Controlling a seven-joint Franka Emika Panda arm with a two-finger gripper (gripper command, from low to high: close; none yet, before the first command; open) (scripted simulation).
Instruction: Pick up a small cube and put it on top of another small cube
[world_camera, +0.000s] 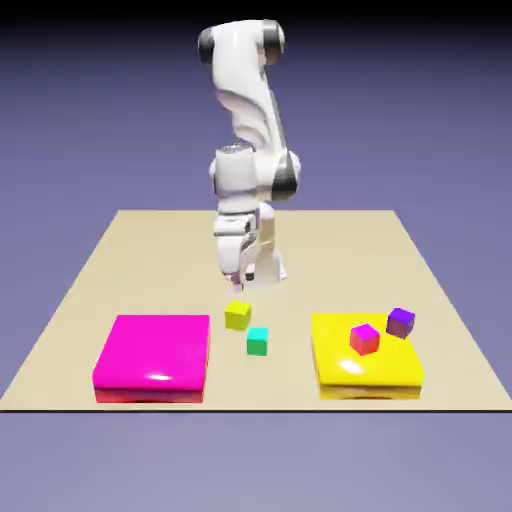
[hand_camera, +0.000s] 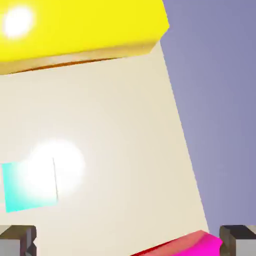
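Note:
The small yellow cube (world_camera: 237, 316) rests on the tan table (world_camera: 130, 260), between the two slabs. Close beside it, toward the exterior view's right and front, sits a teal-green cube (world_camera: 257, 341). My gripper (world_camera: 236, 282) hangs high above the table without touching it. In the hand view the grey fingertips (hand_camera: 17, 240) stand far apart at the bottom corners, and the gripper (hand_camera: 128, 242) is open with table and an edge of the magenta slab between them. The teal-green cube (hand_camera: 30, 187) shows at that view's left under a glare patch. The yellow cube is out of the hand view.
A flat magenta slab (world_camera: 152, 355) lies at the exterior view's left front and shows again (hand_camera: 195, 244). A flat yellow slab (world_camera: 340, 375), also seen from the hand (hand_camera: 75, 30), carries a red-magenta cube (world_camera: 364, 338) and a purple cube (world_camera: 400, 322).

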